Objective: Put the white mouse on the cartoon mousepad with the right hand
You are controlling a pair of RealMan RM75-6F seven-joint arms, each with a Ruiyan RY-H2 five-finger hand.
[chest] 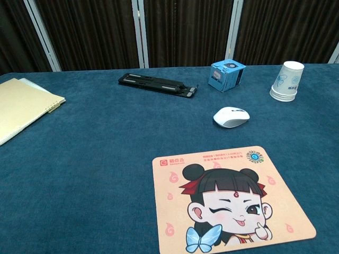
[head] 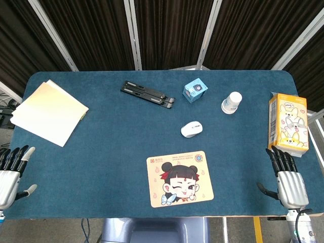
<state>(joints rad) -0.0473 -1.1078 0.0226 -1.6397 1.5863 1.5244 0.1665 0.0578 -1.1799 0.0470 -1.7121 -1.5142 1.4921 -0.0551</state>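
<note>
White mouse (head: 192, 129) resting on blue table (head: 101, 152), roughly mid-table, slightly toward right edge, untouched. Sits just beyond far edge of cartoon mousepad (head: 179, 178), apart from it, not on it. Mousepad lying flat near front edge, centre-right, printed with winking cartoon girl.

Right hand (head: 288, 179) at front right corner of table, fingers straight and apart, pointing toward far edge, holding nothing. Well apart from mouse. Left hand (head: 11, 169) at front left corner, fingers likewise extended and spread, empty. Neither hand visible in chest view.

Elsewhere on table: blue box (head: 195, 91) near far edge, just beyond mouse, tilted on a corner angle. Black folding stand (head: 148, 93) lying flat left of blue box, near far edge. Stack of white paper cups (head: 231, 102) upside down, right of blue box. Yellow-orange carton (head: 287, 121) with cartoon dog print at right edge, lying just beyond right hand's fingertips; touching or not, cannot tell. Cream-coloured notebook or folder (head: 48, 112) toward left edge, set at an angle.

Chest view: mouse (chest: 231, 116) between blue box (chest: 227, 74) and mousepad (chest: 228, 198), cups (chest: 288, 81) off to right, stand (chest: 157, 84) toward far edge, notebook (chest: 24, 106) at left edge.
</note>
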